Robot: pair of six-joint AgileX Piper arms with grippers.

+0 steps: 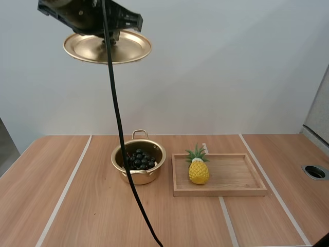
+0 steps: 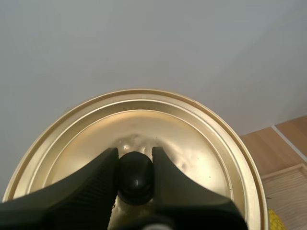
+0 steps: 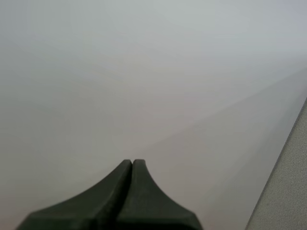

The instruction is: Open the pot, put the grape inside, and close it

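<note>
Closest to the viewer, the left pincer [image 2: 135, 159] is raised high in the air, well above the table [image 1: 77, 206]. Its two black fingers are clamped on the round black knob [image 2: 135, 179] at the centre of a gold-coloured pot lid [image 2: 192, 139]. One finger presses each side of the knob. The lid hangs beneath the pincer, roughly level, far above the pot [image 1: 139, 178] and off toward the left arm's side of it.

The pot is a small gold-coloured one with a loop handle on its far side and another on its near side. It stands open on the wooden table. A bunch of dark grapes [image 1: 140, 159] lies inside the pot, below its rim.

Just beside the pot, on the right arm's side, a shallow wooden tray [image 1: 231, 172] lies flat on the table. It does not touch the pot. A yellow pineapple [image 1: 198, 171] with a green crown stands upright in the tray, at the end nearest the pot.

Pale stripes run across the table top on both sides of the pot.

The right pincer [image 3: 132, 165] is clenched with nothing in it. Its two fingers lie pressed together as a single dark wedge, and where it is relative to the pot cannot be told.
</note>
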